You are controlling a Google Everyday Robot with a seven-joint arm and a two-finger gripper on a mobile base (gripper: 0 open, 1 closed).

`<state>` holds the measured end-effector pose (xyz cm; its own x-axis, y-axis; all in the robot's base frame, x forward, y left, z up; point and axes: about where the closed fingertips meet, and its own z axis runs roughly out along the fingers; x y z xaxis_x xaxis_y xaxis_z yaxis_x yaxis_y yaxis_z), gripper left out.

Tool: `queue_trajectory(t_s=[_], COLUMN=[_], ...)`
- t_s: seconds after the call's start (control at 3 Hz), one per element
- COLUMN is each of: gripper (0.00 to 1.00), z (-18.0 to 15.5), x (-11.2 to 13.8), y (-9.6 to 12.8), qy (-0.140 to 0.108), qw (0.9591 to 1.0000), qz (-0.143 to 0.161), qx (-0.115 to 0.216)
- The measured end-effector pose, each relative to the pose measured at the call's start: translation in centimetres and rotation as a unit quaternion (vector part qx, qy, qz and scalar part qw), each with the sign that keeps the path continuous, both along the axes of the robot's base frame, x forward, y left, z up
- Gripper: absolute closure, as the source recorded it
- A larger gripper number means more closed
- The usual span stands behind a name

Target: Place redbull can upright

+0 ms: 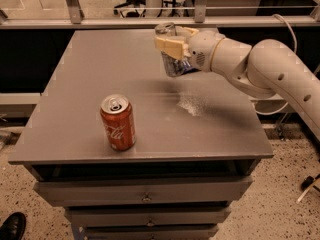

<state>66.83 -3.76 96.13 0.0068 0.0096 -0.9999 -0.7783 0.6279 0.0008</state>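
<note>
The redbull can (172, 64), slim and silver with blue patches, is held upright in my gripper (172, 43), with its silver top at the gripper's far side. The gripper's cream fingers (171, 47) are shut around the can's upper part. The can hangs over the far right part of the grey table (80, 84); I cannot tell whether its bottom touches the surface. The white arm (260, 69) reaches in from the right.
A red Coca-Cola can (117, 122) stands upright near the table's front left. A bright glare patch (192, 104) lies on the tabletop under the arm. Drawers (145, 191) sit below the table. A railing (100, 21) runs behind it.
</note>
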Motion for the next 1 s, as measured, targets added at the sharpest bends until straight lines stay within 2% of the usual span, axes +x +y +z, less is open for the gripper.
queue_trajectory(t_s=[0.33, 0.67, 1.0], gripper=[1.00, 1.00, 1.00], z=[-1.1, -1.8, -2.8], x=[-1.3, -2.0, -2.6], y=[-3.3, -4.9, -5.5], qy=[0.021, 0.033, 0.046], qw=[0.9994, 0.9985, 0.9969], qz=[-0.012, -0.017, -0.016], qx=[0.026, 0.041, 0.062])
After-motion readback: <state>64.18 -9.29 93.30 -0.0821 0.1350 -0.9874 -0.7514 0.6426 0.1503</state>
